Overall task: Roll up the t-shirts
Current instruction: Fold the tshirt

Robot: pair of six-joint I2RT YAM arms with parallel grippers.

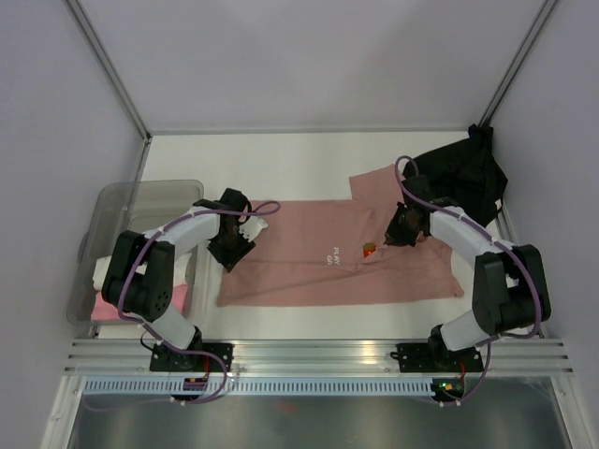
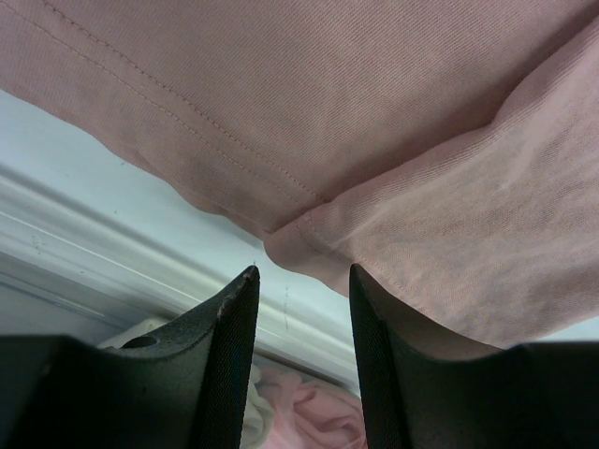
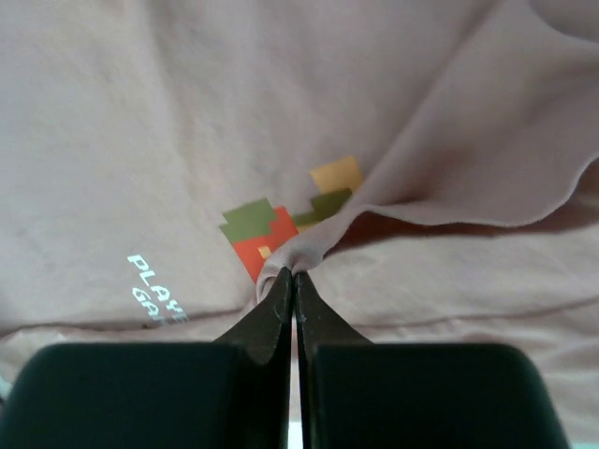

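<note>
T-shirt, dusty salmon-pink cloth (image 1: 318, 271), white chest print: spread flat on white bench (image 1: 281, 159). Right tool (image 3: 294, 277): clenched on a raised fold of it. Left tool (image 2: 304, 281): released, jaws parted at its edge.

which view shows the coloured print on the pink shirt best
The right wrist view: the print sits mid-frame, its red, green and yellow blocks clear, just beyond the right end effector pinching the pink shirt. The top view shows a tiny red speck; the left wrist view, only plain cloth.
</note>
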